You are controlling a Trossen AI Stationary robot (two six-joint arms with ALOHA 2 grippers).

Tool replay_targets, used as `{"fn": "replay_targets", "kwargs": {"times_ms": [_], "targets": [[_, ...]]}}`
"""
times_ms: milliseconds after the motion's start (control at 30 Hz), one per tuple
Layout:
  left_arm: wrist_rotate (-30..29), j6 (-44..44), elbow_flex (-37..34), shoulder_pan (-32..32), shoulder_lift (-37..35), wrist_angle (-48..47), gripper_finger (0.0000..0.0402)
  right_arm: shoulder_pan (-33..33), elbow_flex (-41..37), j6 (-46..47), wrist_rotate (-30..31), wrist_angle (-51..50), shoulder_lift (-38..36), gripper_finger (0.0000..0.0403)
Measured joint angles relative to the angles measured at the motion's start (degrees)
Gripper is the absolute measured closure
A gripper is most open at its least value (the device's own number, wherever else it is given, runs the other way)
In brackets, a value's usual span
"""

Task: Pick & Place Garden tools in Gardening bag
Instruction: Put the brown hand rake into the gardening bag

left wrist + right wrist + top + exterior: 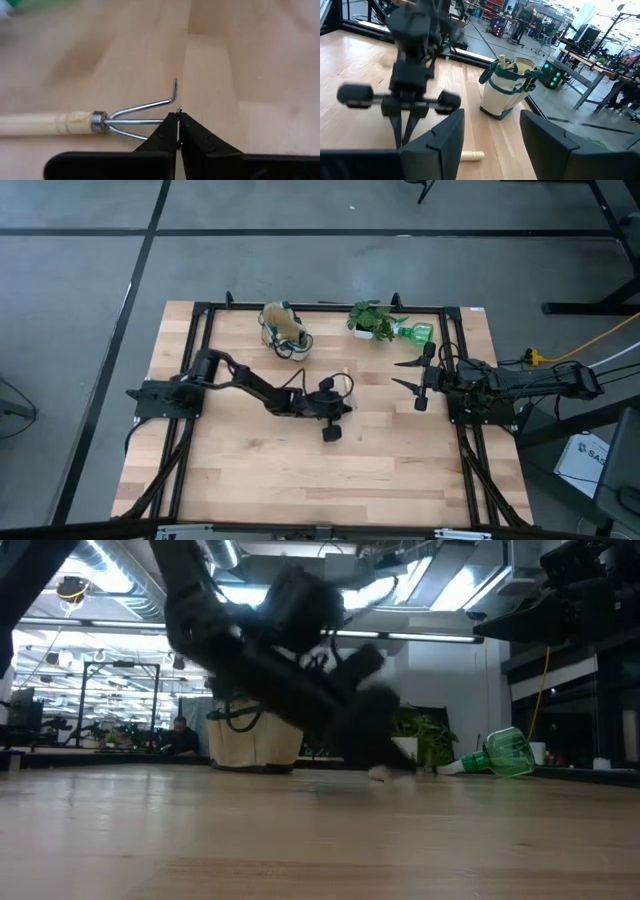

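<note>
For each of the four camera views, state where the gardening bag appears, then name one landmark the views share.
High view: gardening bag at the table's far edge, left of centre.
Low view: bag behind the dark arm, left of centre.
Left wrist view: not in it.
Right wrist view: bag standing right of centre.
Shared landmark: the left hand.

My left arm reaches across to table centre, left gripper (178, 120) low, fingers pressed together. My right arm waits at right edge, right gripper (409, 373) half open.

We see a hand fork (100, 121) with shiny bare-metal tines and a pale, smooth wooden handle, lying on a matt light-wood table (250, 65); the bag (507, 87) is soft cloth.
</note>
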Motion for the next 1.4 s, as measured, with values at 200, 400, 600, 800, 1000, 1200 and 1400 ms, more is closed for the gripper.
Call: {"fn": "replay_targets", "kwargs": {"times_ms": [200, 400, 600, 800, 1000, 1200, 1400], "targets": [[-0.9, 0.8, 0.1, 0.1, -10.6, -9.4, 0.0398, 0.0, 0.0, 0.0, 0.0, -0.1, 0.0, 0.0208], [-8.8, 1.0, 0.1, -0.4, -23.2, -21.4, 0.0398, 0.0, 0.0, 0.0, 0.0, -0.3, 0.0, 0.0208], [-14.3, 3.6, -1.1, -1.7, -34.2, -26.1, 0.0398, 0.0, 0.0, 0.0, 0.0, -0.3, 0.0, 0.0208], [-21.9, 0.6, -7.3, -2.4, -46.2, -25.9, 0.0398, 0.0, 0.0, 0.0, 0.0, -0.3, 0.0, 0.0208], [-28.1, -6.7, -15.8, -3.2, -54.6, -24.0, 0.0398, 0.0, 0.0, 0.0, 0.7, -0.3, 0.0, 0.0208], [-29.9, -9.0, -22.7, -2.8, -57.7, -18.7, 0.0398, 0.0, 0.0, 0.0, 2.5, -0.3, 0.0, 0.0208], [-29.9, -10.0, -25.9, 0.1, -57.8, -15.6, 0.0398, 0.0, 0.0, 0.0, 2.5, -0.3, 0.0, 0.0208]]}}
